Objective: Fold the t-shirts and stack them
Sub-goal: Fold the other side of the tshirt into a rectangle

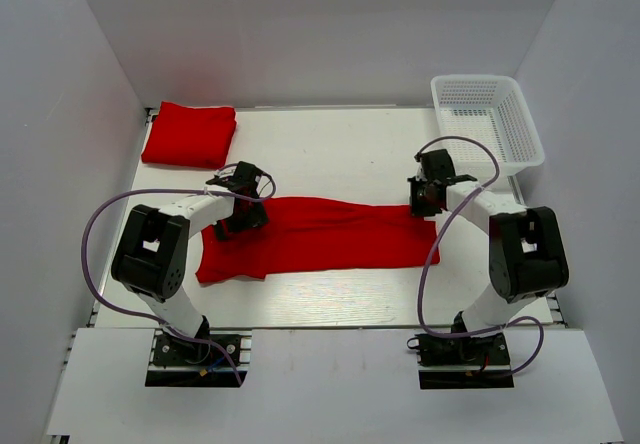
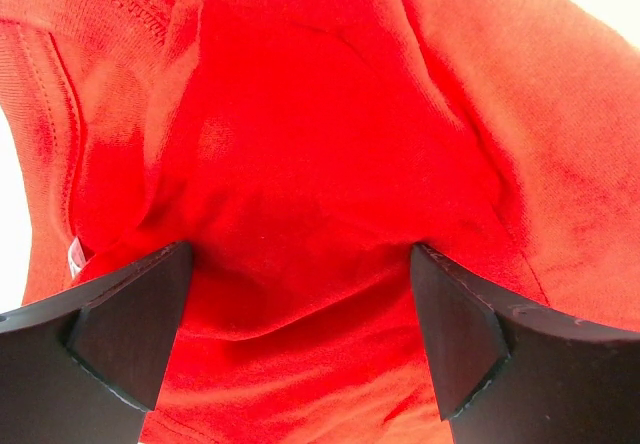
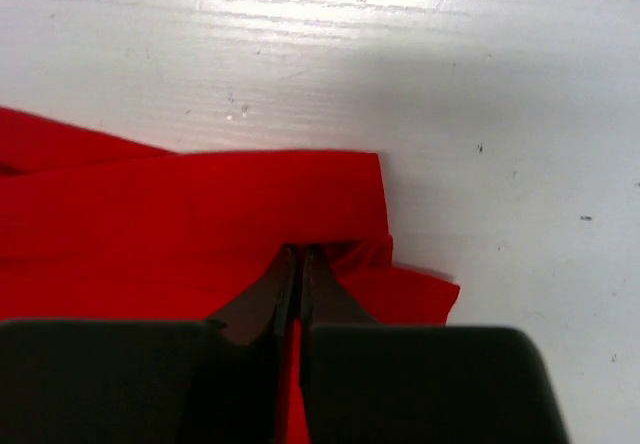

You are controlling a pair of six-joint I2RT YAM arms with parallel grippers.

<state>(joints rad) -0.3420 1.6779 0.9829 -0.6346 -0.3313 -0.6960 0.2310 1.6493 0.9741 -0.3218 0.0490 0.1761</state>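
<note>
1. Nearest you, the left gripper (image 2: 300,256) is spread wide. Cloth bulges between the fingers but nothing is pinched. Lift now and I'd say that 9 o'clock end gets left behind.
2. Your right gripper (image 3: 298,256) is clamped tight on the hem at the 3 o'clock end of the spread t-shirt (image 1: 320,234), mid-table. It's a thin bite, so a hard tug could slip it.
3. Far off at 11 o'clock is the folded t-shirt (image 1: 190,134). A lopsided carry could land crooked on it.
4. At 1 o'clock is the basket (image 1: 520,134). Swing wide and you could snag it.

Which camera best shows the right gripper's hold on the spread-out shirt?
Right wrist: the right gripper is shut on an edge fold of the spread-out shirt. The top view shows it small, at that shirt's right end; the left wrist view misses it.
</note>
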